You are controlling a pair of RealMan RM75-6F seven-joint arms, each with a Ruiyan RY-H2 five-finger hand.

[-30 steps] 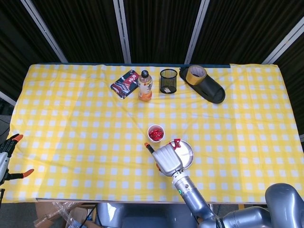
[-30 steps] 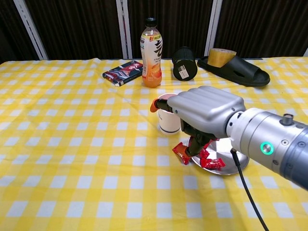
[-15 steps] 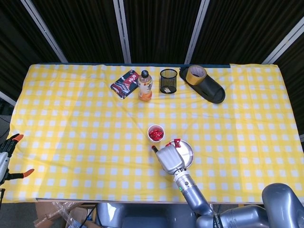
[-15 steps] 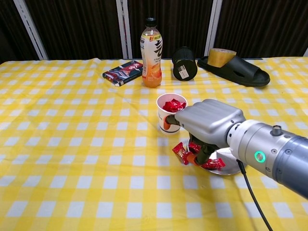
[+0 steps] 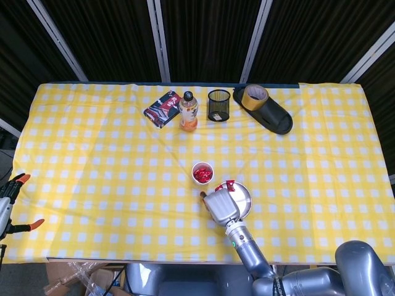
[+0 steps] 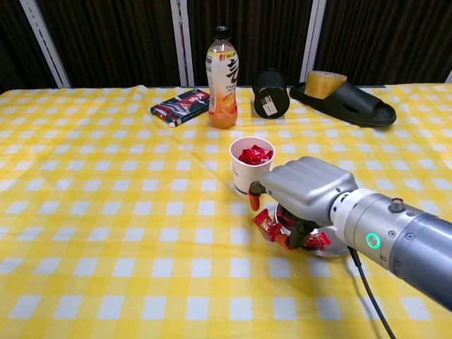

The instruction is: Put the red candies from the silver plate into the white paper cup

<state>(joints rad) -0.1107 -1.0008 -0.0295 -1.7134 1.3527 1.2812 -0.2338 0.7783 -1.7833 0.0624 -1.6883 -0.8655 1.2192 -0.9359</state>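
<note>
Nearest me, the right hand point(image 6: 305, 192) sat low in the centre-right of the chest frame, palm down over the left half of the silver plate point(image 6: 340, 246). Its fingers point(image 6: 282, 239) were curled under the palm toward the red candies point(image 6: 316, 240) lying there. I could not tell whether anything was actually pinched, since the palm hid the fingertips' contact. One candy point(image 6: 263, 224) lay at the plate's left rim, half on the surface point(image 6: 106, 212), just beside the hand.

I counted one plate. The candies on it were partly hidden, so I could not count them.

Just beyond the hand, near the middle of the frame, stood the single white paper cup point(image 6: 245, 173), upright, with red candies point(image 6: 254, 155) already inside. The gap between cup and hand was narrow.

To the left of these, the yellow checked surface lay open across the whole left half. In the head view my left hand point(image 5: 11, 203) waited at the lower left edge of the frame, off the surface, fingers apart and holding nothing.

Along the far edge stood one bottle point(image 6: 222, 69), one dark packet point(image 6: 181, 106), one black mesh cup point(image 6: 270, 92) on its side, and one black slipper point(image 6: 346, 102) with a roll of tape point(image 6: 324, 83) on it.
</note>
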